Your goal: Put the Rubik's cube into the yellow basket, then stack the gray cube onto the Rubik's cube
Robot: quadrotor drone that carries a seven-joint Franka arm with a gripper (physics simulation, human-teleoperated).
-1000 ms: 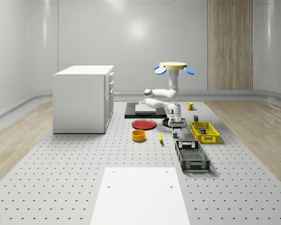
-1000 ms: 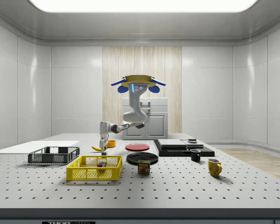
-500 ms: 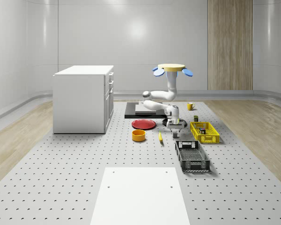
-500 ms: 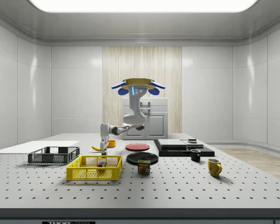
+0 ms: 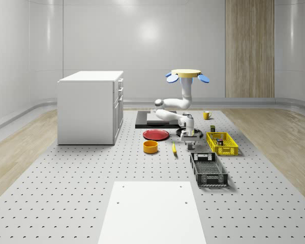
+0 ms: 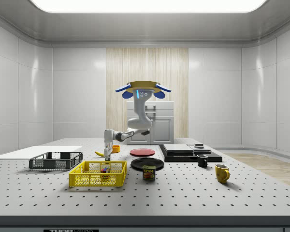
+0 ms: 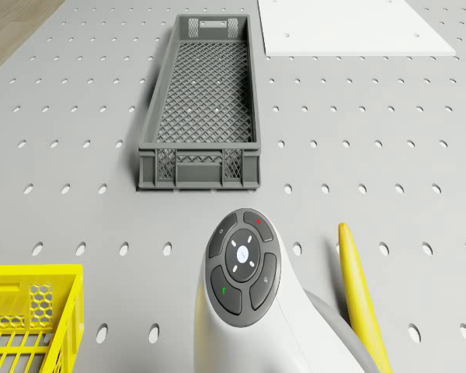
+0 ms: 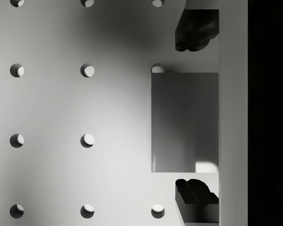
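Note:
The gray cube (image 8: 184, 122) rests on the perforated table. My gripper (image 8: 195, 115) is open directly above it, one dark fingertip (image 8: 195, 28) on each side with a gap to the cube. In the whole-scene view the gripper (image 5: 189, 137) hangs low over the table, just left of the yellow basket (image 5: 222, 144). The Rubik's cube (image 6: 105, 169) lies inside the yellow basket (image 6: 97, 180). The drone (image 5: 185, 74) hovers high behind the basket, its arm bent down and forward. A corner of the basket (image 7: 31, 318) appears in the drone view.
A dark gray crate (image 5: 208, 169) sits in front of the gripper. A banana (image 5: 174, 149), an orange bowl (image 5: 150, 147) and a red plate (image 5: 156, 134) lie to the whole-scene view's left. A Spam can (image 6: 148, 172) stands beside the basket. A white cabinet (image 5: 90, 107) stands further left.
The drone has drifted slightly toward the whole-scene view's left and sunk a little. The gripper has come down closer to the table over the gray cube.

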